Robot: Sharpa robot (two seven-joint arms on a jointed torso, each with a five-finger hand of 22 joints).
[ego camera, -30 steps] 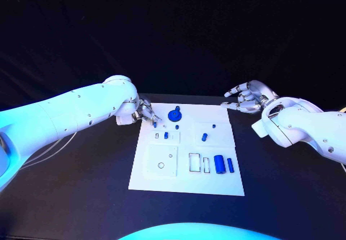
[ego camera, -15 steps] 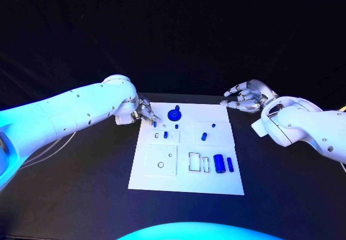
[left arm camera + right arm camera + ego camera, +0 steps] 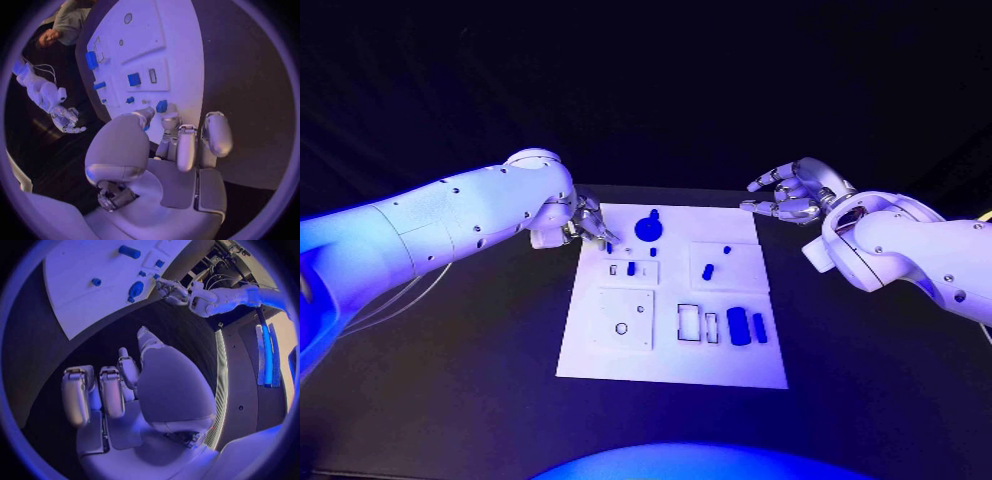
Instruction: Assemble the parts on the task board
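— What are we looking at, starting with the surface?

— We are looking down at a black table (image 3: 459, 400) with dark surroundings all around it. The white board (image 3: 672, 365) is lying in the middle of the table, its long side running away from us.

— And what are we seeing on the board?

— We are seeing small blue parts spread over it. A round blue part with a knob (image 3: 649, 228) is sitting near the far edge. Two small blue pegs (image 3: 632, 268) are standing just behind it toward us, and another small blue piece (image 3: 708, 271) is lying to the right of those. Nearer to us, a thick blue cylinder (image 3: 738, 326) and a thinner blue bar (image 3: 759, 327) are lying side by side next to two rectangular slots.

— Where is the left hand (image 3: 586, 225) in relation to all that?

— It is hovering at the board's far left corner, fingers pointing down. In the left wrist view we are seeing a small blue part (image 3: 161, 106) just beyond its fingertips (image 3: 147, 113), on the board and not held. The round part is just beside this hand, toward the board's middle.

— And the right hand (image 3: 790, 196)?

— It is hanging off the board's far right corner, above the bare table. Its fingers are loosely curled and apart, and we are seeing nothing in them. The parts are all well apart from it.
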